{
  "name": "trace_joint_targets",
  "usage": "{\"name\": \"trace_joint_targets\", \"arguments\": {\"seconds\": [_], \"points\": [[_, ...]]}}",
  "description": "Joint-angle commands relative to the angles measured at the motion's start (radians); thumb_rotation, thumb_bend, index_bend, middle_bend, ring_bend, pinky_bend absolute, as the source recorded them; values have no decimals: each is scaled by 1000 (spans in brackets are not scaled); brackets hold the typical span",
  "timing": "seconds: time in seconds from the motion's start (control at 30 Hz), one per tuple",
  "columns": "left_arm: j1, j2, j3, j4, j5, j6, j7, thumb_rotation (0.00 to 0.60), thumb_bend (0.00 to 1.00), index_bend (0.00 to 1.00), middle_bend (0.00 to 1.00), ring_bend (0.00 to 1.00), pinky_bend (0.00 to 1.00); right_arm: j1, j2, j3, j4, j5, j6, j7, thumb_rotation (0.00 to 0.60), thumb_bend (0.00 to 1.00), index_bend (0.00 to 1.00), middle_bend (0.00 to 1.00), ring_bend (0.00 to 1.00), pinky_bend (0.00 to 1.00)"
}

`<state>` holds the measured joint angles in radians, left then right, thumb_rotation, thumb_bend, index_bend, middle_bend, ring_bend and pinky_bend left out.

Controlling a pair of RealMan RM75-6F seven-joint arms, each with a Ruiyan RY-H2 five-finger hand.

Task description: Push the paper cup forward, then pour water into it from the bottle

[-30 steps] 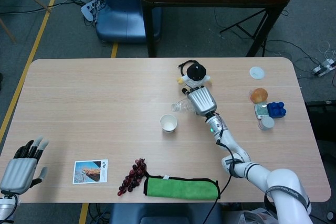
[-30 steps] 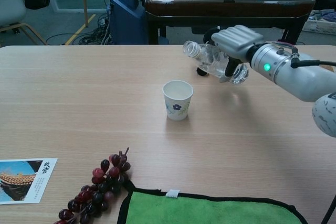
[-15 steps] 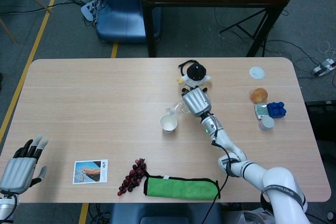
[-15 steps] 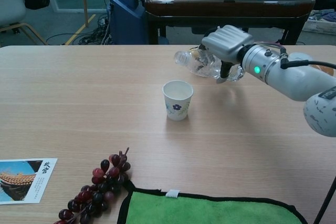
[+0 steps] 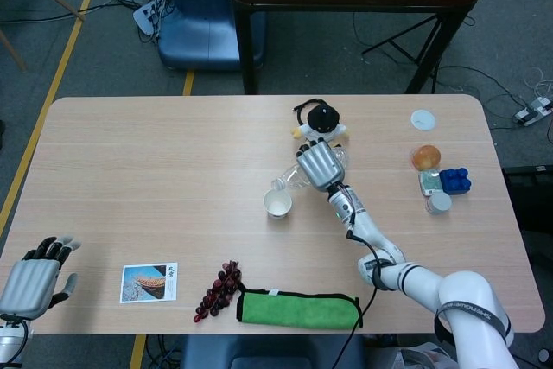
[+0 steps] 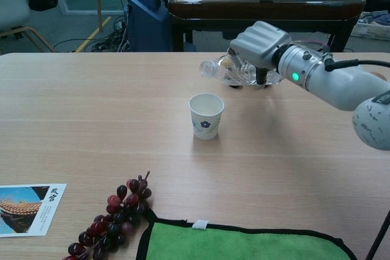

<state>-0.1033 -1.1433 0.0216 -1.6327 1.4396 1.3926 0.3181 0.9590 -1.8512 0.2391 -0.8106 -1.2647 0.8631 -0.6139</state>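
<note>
A: Going left to right, what has changed?

B: The robot's left hand [image 5: 30, 272] sits at the table's near left corner, fingers spread and holding nothing; compared with a moment ago they look slightly more curled. The white paper cup with a blue flower print [image 6: 206, 115] stands upright mid-table, where it stood a second ago. The right hand [image 6: 259, 45] grips the clear plastic bottle [image 6: 228, 70] tipped nearly flat, and the bottle's mouth has swung from right of the cup to above and just behind its rim.

A: So pouring has begun?

B: I'd judge it is about to; no stream is visible.

A: What can't you make out?

B: The bottle's rear is covered by the hand, its water level is unreadable, and whether the mouth sits truly over the cup differs between the two views. The left arm is cut off at the frame's edge.
</note>
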Motion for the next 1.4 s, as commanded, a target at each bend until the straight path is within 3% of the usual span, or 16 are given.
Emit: {"name": "trace_joint_targets", "arguments": {"seconds": [0.03,0.5,0.67,0.77,1.4], "points": [[0,3,1,-4,1,-3,-6,600,375,269,219,157,338,-2,18,1,-29,22,-2,-39,600,204,610,618,473,513],[0,11,7,-11,13,-5,4,600,375,302,222,156,346,-5,59,-13,-91,79,-19,-157,600,206,610,618,473,513],[0,12,8,-10,24,-2,-9,600,375,198,361,213,389,-2,64,-24,-100,93,-22,-199,600,206,610,618,473,513],[1,12,8,-10,27,0,-10,600,375,168,390,233,405,1,66,-28,-105,98,-21,-218,600,206,610,618,473,513],[3,14,7,-6,36,6,-25,600,375,97,398,249,411,15,73,-58,-128,136,-10,-358,600,207,610,618,473,513]]}}
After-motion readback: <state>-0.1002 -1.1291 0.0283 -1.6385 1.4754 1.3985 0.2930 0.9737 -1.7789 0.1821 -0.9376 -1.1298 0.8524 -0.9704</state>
